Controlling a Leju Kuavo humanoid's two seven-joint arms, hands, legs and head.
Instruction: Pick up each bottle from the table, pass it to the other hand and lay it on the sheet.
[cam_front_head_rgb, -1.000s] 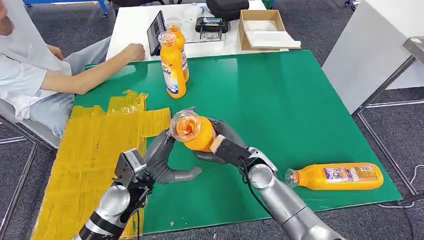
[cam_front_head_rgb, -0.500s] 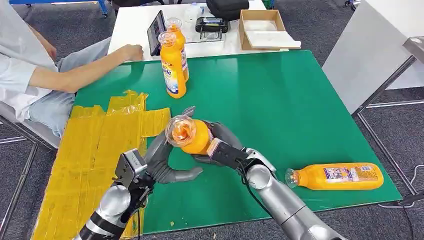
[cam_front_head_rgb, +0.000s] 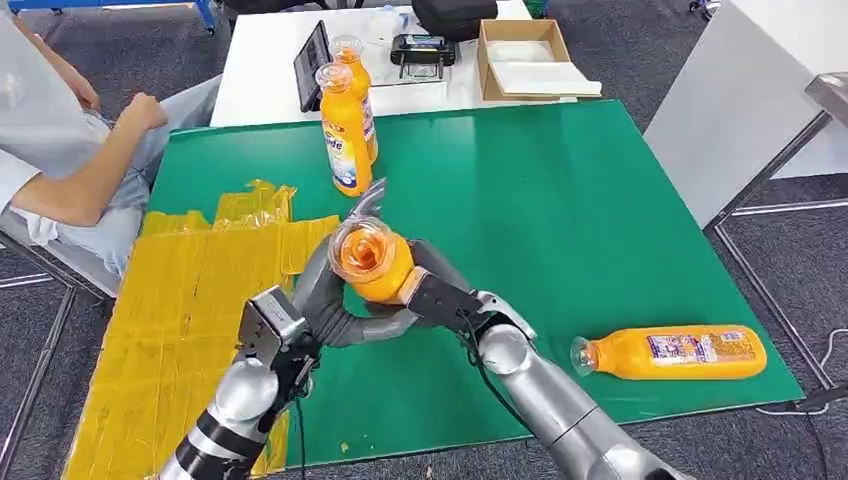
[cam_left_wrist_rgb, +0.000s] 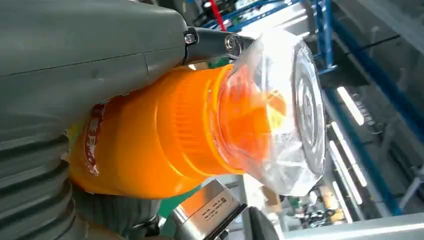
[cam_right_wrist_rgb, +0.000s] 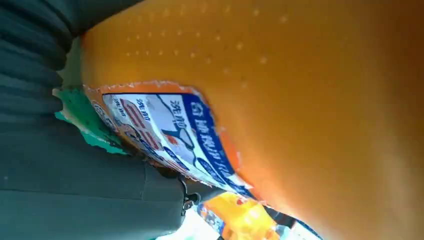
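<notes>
Changing hands above the green table (cam_front_head_rgb: 600, 200), an orange bottle (cam_front_head_rgb: 378, 262) sits between both of the robot's hands, its clear-wrapped cap tipped up toward the head camera. The right hand (cam_front_head_rgb: 440, 292) grips the body from the robot's right and from beneath; its wrist view shows grey ribbed cover and thumb pressed against the labelled flank. The left hand (cam_front_head_rgb: 335, 305) cups the bottle from the other side, fingers curled round under the shoulder. In the left wrist view the thick grey thumb (cam_left_wrist_rgb: 100, 60) lies flat along the orange wall just below the ribbed neck. Whether the left hand bears any load yet cannot be told.

The bottle looks like stiff moulded plastic, full and probably fairly heavy, with a smooth skin and a glossy label likely to slip under a light hold. The crinkled film over the cap is soft and offers no purchase. The surest hold seems to be the broad middle of the body, fingers wrapped well round.

The yellow sheet (cam_front_head_rgb: 170, 310) lies on the table just beside the left hand, below and to the robot's left of the held bottle. Two more bottles (cam_front_head_rgb: 345, 130) stand upright at the table's far edge. Another bottle (cam_front_head_rgb: 670, 352) lies on its side near the front right corner. A seated person's arm (cam_front_head_rgb: 90, 175) rests off the far left corner.
</notes>
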